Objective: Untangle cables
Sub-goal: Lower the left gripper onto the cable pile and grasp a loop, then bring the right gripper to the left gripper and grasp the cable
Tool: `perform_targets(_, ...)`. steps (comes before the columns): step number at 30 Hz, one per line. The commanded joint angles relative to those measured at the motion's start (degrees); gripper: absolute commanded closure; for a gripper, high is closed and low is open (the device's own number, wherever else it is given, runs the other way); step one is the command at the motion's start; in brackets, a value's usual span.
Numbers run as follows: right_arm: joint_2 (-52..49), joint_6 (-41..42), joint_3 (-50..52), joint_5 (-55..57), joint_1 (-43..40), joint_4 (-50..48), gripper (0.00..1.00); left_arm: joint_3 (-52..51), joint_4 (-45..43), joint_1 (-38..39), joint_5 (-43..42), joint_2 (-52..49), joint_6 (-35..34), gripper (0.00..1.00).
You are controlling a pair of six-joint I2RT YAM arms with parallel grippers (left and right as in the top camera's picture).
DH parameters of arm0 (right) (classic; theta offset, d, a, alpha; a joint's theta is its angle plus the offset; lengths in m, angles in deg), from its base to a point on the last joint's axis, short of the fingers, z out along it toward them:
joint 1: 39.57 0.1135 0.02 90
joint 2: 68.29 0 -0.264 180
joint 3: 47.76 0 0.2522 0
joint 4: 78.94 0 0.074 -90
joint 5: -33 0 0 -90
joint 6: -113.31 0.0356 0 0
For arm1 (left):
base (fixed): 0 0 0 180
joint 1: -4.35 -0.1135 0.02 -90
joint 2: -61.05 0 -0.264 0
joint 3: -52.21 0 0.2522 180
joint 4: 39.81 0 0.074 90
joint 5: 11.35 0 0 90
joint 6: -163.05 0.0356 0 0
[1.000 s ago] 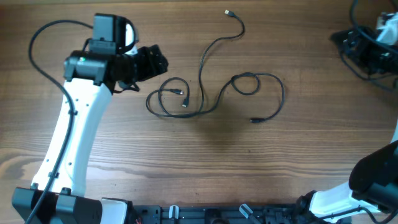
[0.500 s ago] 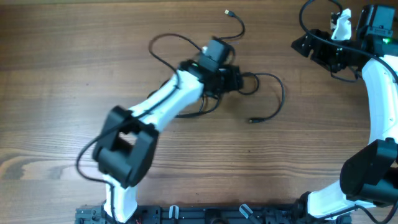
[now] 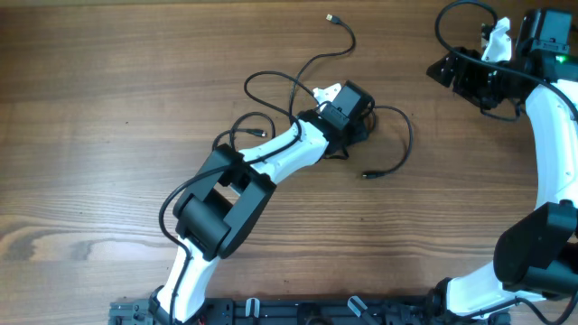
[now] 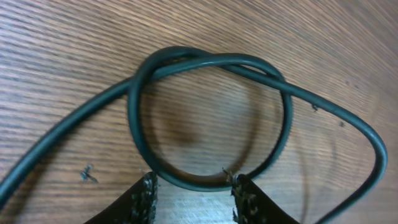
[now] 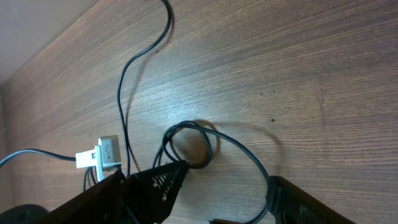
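Thin black cables (image 3: 409, 135) lie tangled mid-table, with one plug (image 3: 330, 17) at the far edge and another (image 3: 368, 174) nearer. My left gripper (image 3: 359, 122) hangs over a small knotted loop (image 4: 211, 118). Its two fingertips (image 4: 149, 194) stand apart on either side of the loop's lower arc, at table level, and do not pinch it. My right gripper (image 3: 442, 69) is at the far right, above the table and away from the cables. It is open wide and empty (image 5: 227, 193); the same loop (image 5: 189, 146) shows far ahead of it.
The left arm (image 3: 271, 167) lies diagonally across the cables' left loops and hides part of them. Its own thicker wire (image 3: 271, 79) arcs over the wooden table (image 3: 108, 135). A black rail (image 3: 298, 311) runs along the near edge.
The left arm swung from the table's left side to the small loop in the middle, and its jaws narrowed. The right arm came down further into view at the far right and closed slightly.
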Motion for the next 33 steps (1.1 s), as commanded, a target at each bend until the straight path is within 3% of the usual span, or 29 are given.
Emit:
perform_targets(1, -0.3, 0.2, 0.5, 0.8, 0.0, 0.0, 0.23, 0.1, -0.4, -0.2, 6.4, -1.7, -0.7, 0.60)
perform_targets(4, -0.3, 0.2, 0.5, 0.8, 0.0, -0.1, 0.23, 0.1, -0.7, -0.2, 11.2, -2.0, -0.7, 0.60)
perform_targets(8, -0.3, 0.2, 0.5, 0.8, 0.0, -0.1, 0.23, 0.1, -1.3, -0.2, 10.8, -5.0, -0.7, 0.62)
perform_targets(13, -0.3, 0.2, 0.5, 0.8, 0.0, 0.0, 0.22, 0.2, -1.2, -0.2, 10.4, -5.1, -0.3, 0.95)
perform_targets(16, -0.3, -2.1, 0.5, -0.4, 0.0, 0.0, 0.23, 0.2, 2.9, -0.5, 10.5, -1.9, 3.3, 0.96)
perform_targets(19, -0.3, -7.1, 0.5, -4.7, 0.4, -0.6, 0.23, 0.2, 7.4, -0.9, 9.9, 4.8, 12.0, 0.96)
perform_targets(21, -0.3, -12.0, 0.5, -9.4, 0.5, -0.9, 0.25, 0.2, 10.6, -1.4, 4.0, 11.8, 20.9, 0.96)
perform_targets(26, 0.1, -22.4, 0.3, -24.8, 0.5, -1.0, 0.28, 0.2, 16.7, -7.3, -24.2, 25.8, 38.7, 0.96)
perform_targets(30, 0.4, -24.1, 0.3, -29.6, 0.5, -0.3, 0.32, 0.2, 22.3, -14.0, -34.9, 27.4, 44.3, 0.96)
perform_targets(33, 0.5, -28.1, 0.3, -33.5, 2.0, 1.4, 0.38, 0.2, 24.3, -17.6, -38.0, 27.4, 45.1, 0.96)
